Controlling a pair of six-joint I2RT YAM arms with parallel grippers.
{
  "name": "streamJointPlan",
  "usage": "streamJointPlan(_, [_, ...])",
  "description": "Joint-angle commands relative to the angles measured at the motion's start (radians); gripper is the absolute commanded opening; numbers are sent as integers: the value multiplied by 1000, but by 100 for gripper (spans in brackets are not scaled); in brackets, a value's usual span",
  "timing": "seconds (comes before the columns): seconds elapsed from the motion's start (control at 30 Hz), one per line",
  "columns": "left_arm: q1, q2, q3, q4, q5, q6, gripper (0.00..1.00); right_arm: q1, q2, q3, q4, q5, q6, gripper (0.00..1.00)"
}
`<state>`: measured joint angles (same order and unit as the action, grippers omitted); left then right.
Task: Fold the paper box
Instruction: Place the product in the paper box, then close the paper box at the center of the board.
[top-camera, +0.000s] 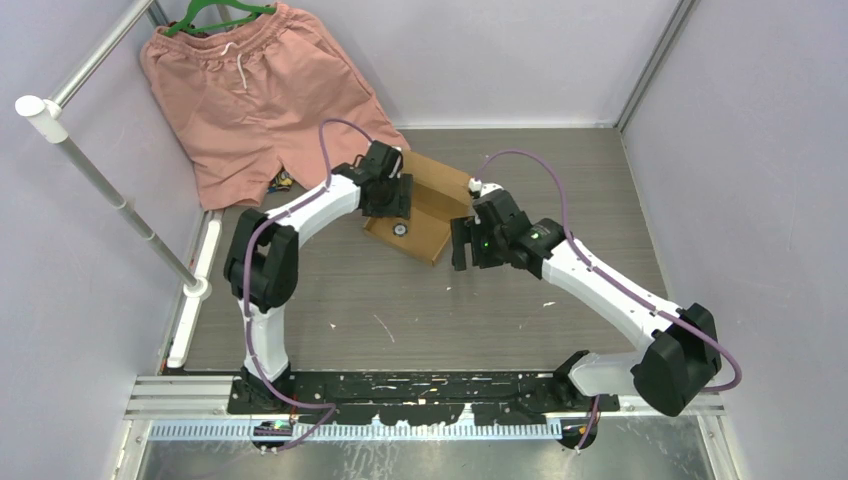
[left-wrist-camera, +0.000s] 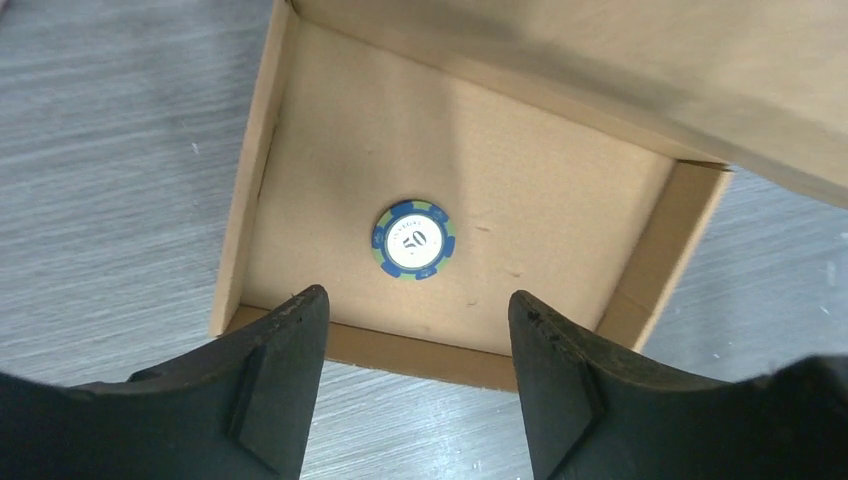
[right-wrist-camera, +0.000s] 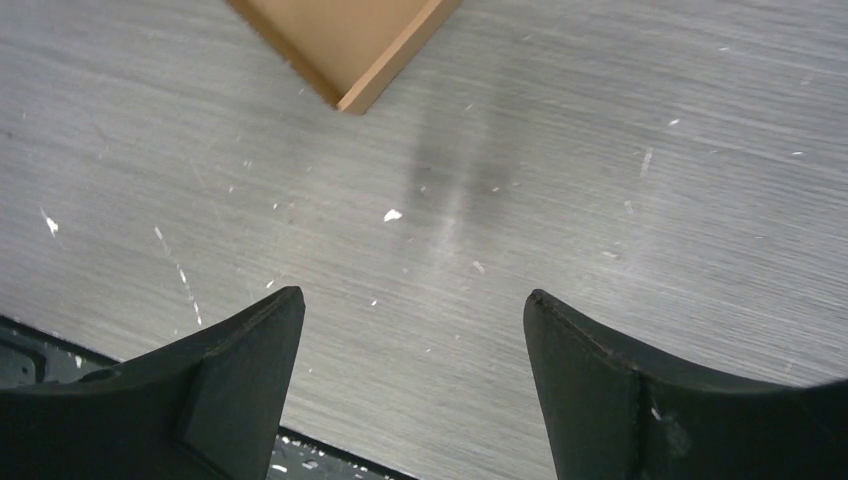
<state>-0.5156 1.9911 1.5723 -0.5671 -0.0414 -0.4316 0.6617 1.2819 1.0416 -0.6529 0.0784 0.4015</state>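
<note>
The paper box (top-camera: 432, 215) is a brown cardboard tray standing mid-table, its lid flap (top-camera: 442, 178) raised at the back. A blue and green poker chip (top-camera: 399, 229) lies on its floor. In the left wrist view the chip (left-wrist-camera: 414, 239) sits in the middle of the box (left-wrist-camera: 540, 170), and the lid flap (left-wrist-camera: 620, 60) hangs over the far side. My left gripper (left-wrist-camera: 415, 305) hovers open over the box's near wall, holding nothing. My right gripper (right-wrist-camera: 412, 305) is open above bare table just right of the box, whose corner (right-wrist-camera: 350, 40) shows at the top.
Salmon-pink shorts (top-camera: 255, 90) hang on a green hanger at the back left. A white pole rail (top-camera: 100, 180) runs along the left side. Grey walls close in the table on three sides. The arms' black base rail (top-camera: 420, 390) lines the near edge.
</note>
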Motion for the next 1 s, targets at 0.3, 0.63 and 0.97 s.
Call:
streamJointPlan(0.3, [274,-103,73,72,388,140,69,-264,44,148,192,-198,-196,75])
streamJointPlan(0.63, [366,17,201,123,725,168,70,-303,218,222,292,-277,-336,74])
streamJointPlan(0.97, [447,129,328,79,932,232,72,-389,319,292,316,-398,-377,75])
